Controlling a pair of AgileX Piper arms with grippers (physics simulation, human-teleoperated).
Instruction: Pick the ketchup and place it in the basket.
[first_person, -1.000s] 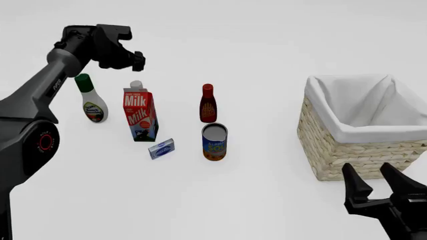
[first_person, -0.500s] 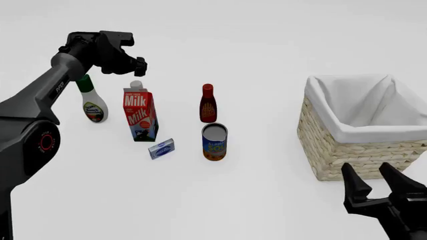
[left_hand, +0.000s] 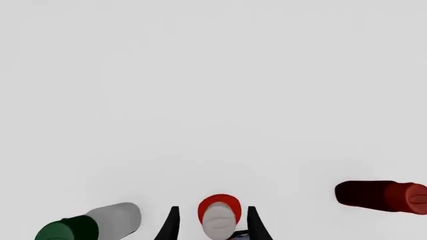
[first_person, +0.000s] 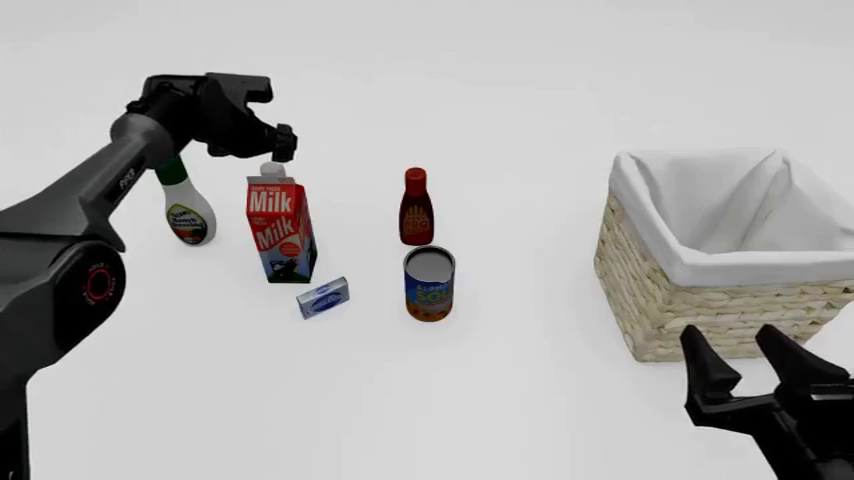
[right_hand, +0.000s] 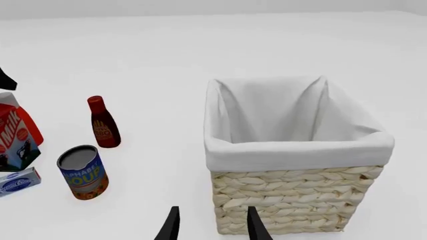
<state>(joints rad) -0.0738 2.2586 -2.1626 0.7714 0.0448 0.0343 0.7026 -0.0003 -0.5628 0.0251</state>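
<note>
Plain white table (first_person: 534, 400), matte, blending into a pale grey-white backdrop with only soft shadows under the objects. Left gripper (first_person: 279, 152) raised over the far left cluster, fingers (left_hand: 254, 224) spread apart, nothing held. Ketchup (left_hand: 219, 216) seen end-on in the gap between those fingers, white cap toward the camera, red body behind it; contact with either finger not discernible. From the front, only the ketchup's white cap showing, just under the left fingertips and poking above the milk carton (first_person: 279, 235) that hides the rest. White bottle with green cap (first_person: 186, 208) off to one side of the left fingers, dark red bottle (first_person: 416, 207) well off to the other. Soup can (first_person: 429, 284) and small blue-and-white box (first_person: 323, 297) nearer the camera than the carton. Right gripper (first_person: 734, 342) low at the near right edge, fingers (right_hand: 172, 225) parted and empty. Basket (first_person: 694, 300) just ahead of the right fingertips, straw weave, white cloth lining folded over the rim, interior showing only cloth.
</note>
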